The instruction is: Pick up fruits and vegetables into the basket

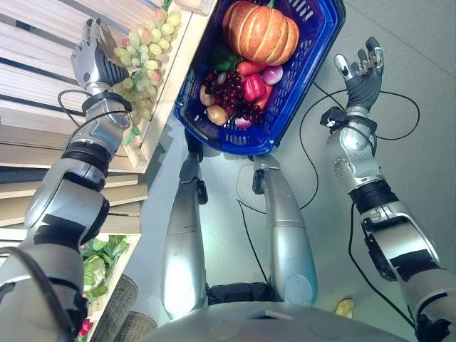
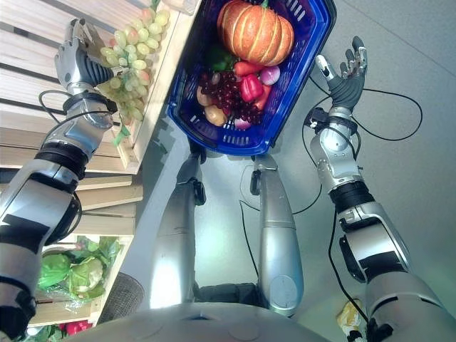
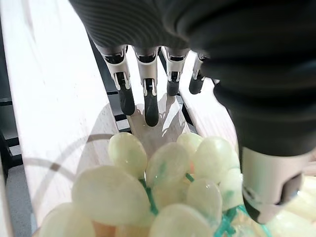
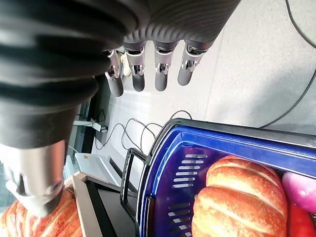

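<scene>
A pale grey smooth floor (image 1: 399,142) spreads beneath the right hand (image 1: 362,71), which is raised over it with straight, spread fingers and holds nothing. To the left of that hand, across a gap, sits a blue plastic shopping basket (image 1: 313,50) with slotted walls. Inside it lie a large ribbed orange pumpkin (image 1: 261,31), a cluster of dark red grapes (image 1: 231,89), a red bell pepper (image 1: 254,87) and other small produce. Light wooden slatted shelving (image 1: 43,64) runs beside the left hand (image 1: 91,60). A bunch of pale green grapes (image 1: 146,53) rests on a wooden ledge just to the right of that hand, against its palm side. In the left wrist view the fingers (image 3: 150,106) reach out straight past the grapes, not closed on them.
</scene>
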